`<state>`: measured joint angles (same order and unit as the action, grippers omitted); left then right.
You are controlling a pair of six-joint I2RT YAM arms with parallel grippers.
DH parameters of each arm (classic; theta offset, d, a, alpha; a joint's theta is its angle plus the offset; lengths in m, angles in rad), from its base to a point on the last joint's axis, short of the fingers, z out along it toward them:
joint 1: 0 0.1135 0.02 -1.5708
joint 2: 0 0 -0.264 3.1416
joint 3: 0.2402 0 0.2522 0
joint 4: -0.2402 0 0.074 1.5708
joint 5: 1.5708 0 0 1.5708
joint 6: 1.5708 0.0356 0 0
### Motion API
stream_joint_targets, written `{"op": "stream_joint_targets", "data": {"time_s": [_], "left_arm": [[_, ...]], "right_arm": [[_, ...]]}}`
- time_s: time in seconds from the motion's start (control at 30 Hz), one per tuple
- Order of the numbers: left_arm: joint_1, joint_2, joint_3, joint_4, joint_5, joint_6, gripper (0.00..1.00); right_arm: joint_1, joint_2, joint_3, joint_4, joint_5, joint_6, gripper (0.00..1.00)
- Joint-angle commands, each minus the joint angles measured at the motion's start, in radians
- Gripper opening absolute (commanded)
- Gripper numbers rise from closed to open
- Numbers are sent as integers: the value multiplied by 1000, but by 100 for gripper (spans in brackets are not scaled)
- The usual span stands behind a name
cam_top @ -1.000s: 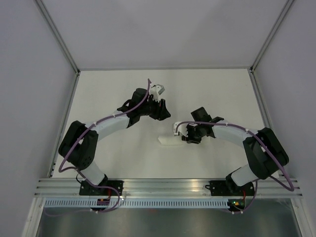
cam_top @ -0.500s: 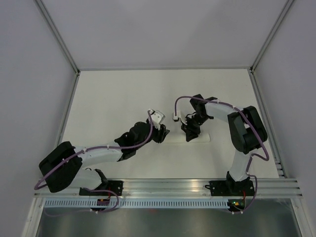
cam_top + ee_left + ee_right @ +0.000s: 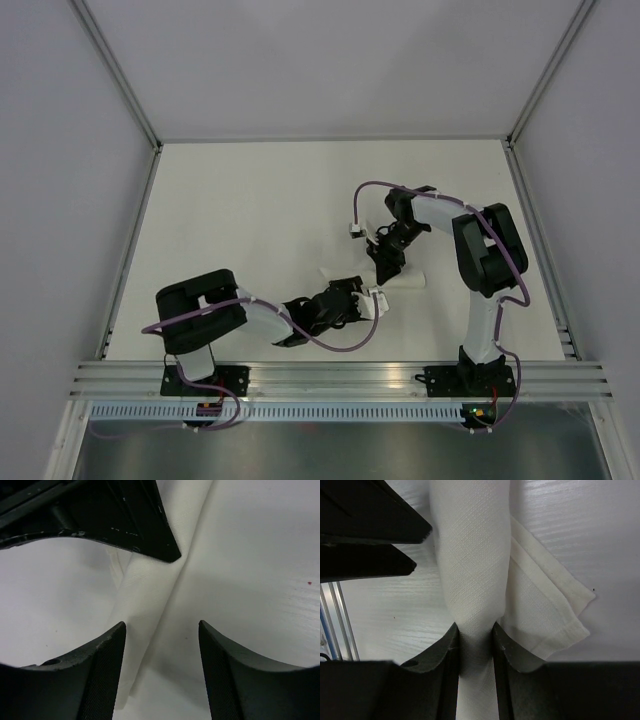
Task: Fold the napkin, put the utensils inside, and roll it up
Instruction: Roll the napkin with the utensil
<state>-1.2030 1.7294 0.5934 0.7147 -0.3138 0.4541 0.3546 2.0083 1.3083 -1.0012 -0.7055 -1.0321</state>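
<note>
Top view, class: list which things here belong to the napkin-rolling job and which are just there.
Job in hand:
- rolled napkin
- right gripper, pinching the roll
- left gripper, open

Just there:
- table
- metal rail
- purple cable

**White table boxed in by grey walls**

A matte white tabletop (image 3: 230, 200) sits between plain pale grey wall panels (image 3: 60, 200) joined by slim metal struts (image 3: 118, 70). An aluminium rail (image 3: 340, 375) and a slotted cable duct (image 3: 340, 410) run along its near edge. The light is soft and even.
</note>
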Motion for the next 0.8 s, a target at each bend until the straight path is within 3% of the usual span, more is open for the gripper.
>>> {"op": "stream_joint_targets", "data": {"time_s": [0.0,0.27,0.47,0.63,0.77], "left_arm": [[-7,64,63,126,-28,191,66],[-9,176,135,85,-45,268,66],[0,190,147,-13,1,218,57],[17,185,193,-150,71,175,38],[39,179,236,-247,131,126,14]], "right_arm": [[9,106,-52,42,123,-29,19],[9,125,-40,30,121,-26,19],[6,141,-21,6,113,-39,19],[6,145,-18,-2,109,-43,19],[3,145,-20,-5,103,-46,22]]}}
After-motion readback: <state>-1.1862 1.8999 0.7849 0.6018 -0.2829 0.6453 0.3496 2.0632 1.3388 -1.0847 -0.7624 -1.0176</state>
